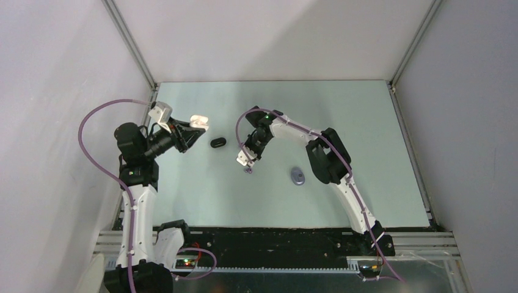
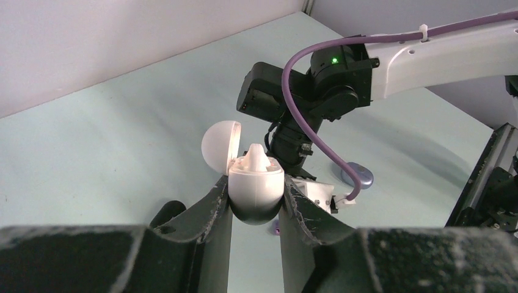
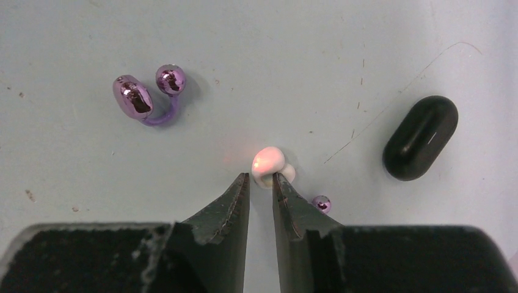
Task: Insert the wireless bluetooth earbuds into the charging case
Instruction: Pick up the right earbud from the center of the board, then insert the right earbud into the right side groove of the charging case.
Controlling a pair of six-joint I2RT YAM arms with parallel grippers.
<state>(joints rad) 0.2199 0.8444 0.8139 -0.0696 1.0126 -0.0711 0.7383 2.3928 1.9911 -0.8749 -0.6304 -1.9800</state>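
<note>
Top external view shows the left hand (image 1: 193, 128) raised above the left part of the counter (image 1: 183, 201), clamped on a white charging case (image 1: 200, 120). A black case (image 1: 218, 143) lies on the counter just to its right. The right hand (image 1: 247, 162) points down close to the surface near the middle, with a purple earbud (image 1: 248, 171) just beside its tip, and a purple case (image 1: 297, 176) lies apart to the right. Left wrist view shows both dark fingers (image 2: 214, 207) pressed against the sides of the white charging case, which stands upright with its lid swung open to the left. A seated earbud (image 2: 256, 160), white, pokes up out of the case body. The right arm reaches in behind it, and the purple case rests on the counter beyond. Right wrist view shows the right hand's fingers drawn nearly together, with only a narrow slit between them. A loose white earbud (image 3: 270, 165) lies on the counter right at their tips, with a pinkish glow on it. I cannot tell whether the tips pinch it or only touch it. The purple earbud, two shiny beads joined by a thin arc, lies well apart at upper left. A small purple bead (image 3: 321, 204) sits just beside the right finger, and the black case lies at the right.
</note>
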